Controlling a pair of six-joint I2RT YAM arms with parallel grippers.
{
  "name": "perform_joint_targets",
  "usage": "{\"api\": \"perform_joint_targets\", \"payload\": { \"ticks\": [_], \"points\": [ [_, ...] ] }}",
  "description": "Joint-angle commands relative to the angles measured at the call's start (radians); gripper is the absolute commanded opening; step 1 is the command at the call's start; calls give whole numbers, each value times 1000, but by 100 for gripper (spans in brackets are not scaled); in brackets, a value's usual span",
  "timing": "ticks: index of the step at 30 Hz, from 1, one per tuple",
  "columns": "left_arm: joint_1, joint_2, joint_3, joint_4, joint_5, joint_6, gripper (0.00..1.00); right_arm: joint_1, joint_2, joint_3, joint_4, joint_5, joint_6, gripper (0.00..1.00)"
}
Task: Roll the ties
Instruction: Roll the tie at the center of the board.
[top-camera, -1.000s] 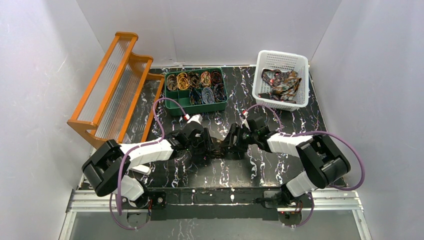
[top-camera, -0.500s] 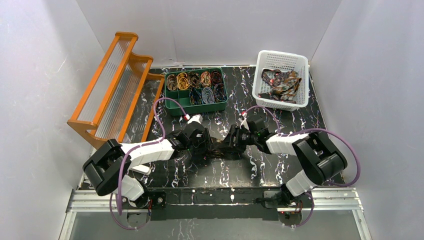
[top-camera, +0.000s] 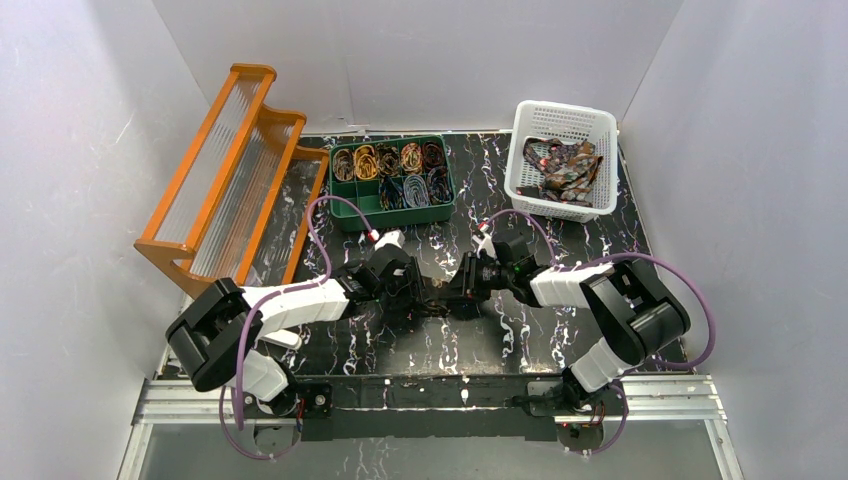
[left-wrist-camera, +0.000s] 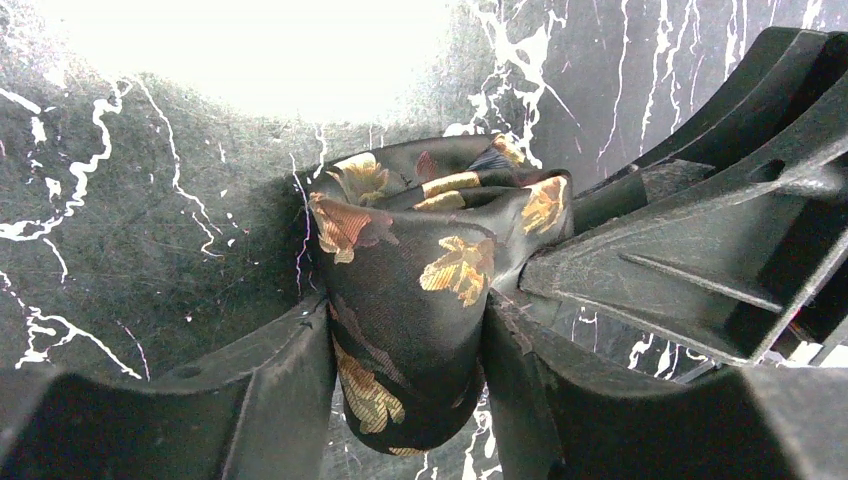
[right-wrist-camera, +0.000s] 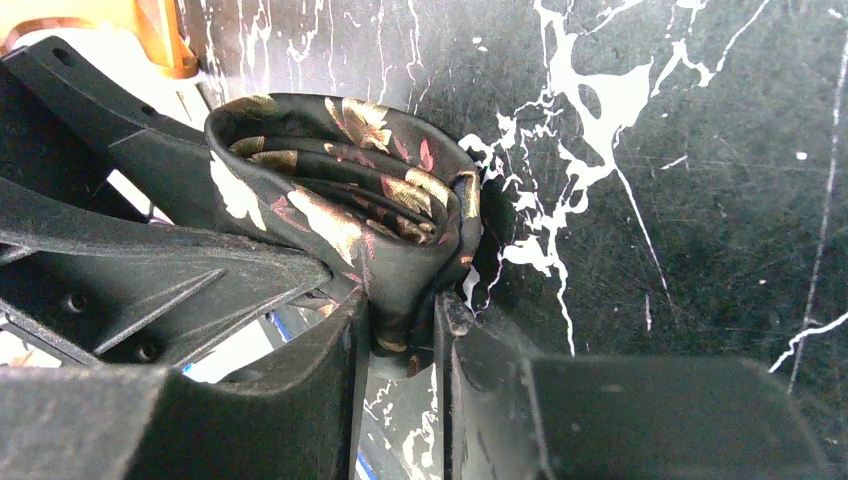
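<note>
Table (top-camera: 480, 190): black marble under both my arms, and everything is happening dead centre.
Orange rack (top-camera: 225, 170): far off my left side, out of play.
White basket (top-camera: 517, 165): ahead and to my right, loose ties (top-camera: 565, 168) heaped inside.
Green tray (top-camera: 400, 216): ahead and a touch left, with rolled ties (top-camera: 385, 160) in its compartments.
Left pincer (left-wrist-camera: 410, 385): clamped on the tie coil (left-wrist-camera: 420, 270), one finger pressing each flank.
Right pincer (right-wrist-camera: 400, 345): nipped tight on the coil's lower fold, fabric squeezed in the slit.
Coil's lie: right between my two pincers, layered end facing away from my left palm, I judge.
Nearer arm: both are on it, but the left is closer to the tray.
</note>
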Motion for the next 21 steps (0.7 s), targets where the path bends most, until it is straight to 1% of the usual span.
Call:
{"api": "perform_joint_targets", "payload": {
  "ticks": [1,3,6,9,13,14,16,21],
  "points": [
    [-7,-30,2,-47,-44,2,52,5,18,34,-7,-20,-102,30],
    [-7,-42,3,-47,-52,3,61,5,19,40,-21,-13,-134,27],
    [-7,-66,1,-87,-60,6,67,6,25,47,-29,-26,-175,23],
    [-6,-111,2,-119,-83,15,79,5,35,51,-26,-40,-222,20],
    [17,-179,4,-176,-80,56,86,5,45,60,-18,-60,-298,19],
    [27,-196,0,-178,-61,74,90,5,46,64,-16,-60,-316,19],
    [57,-220,-12,-180,1,112,93,5,49,73,-17,-71,-358,18],
    [125,-239,-43,-159,150,169,97,5,48,76,22,-100,-434,18]
  ]
}}
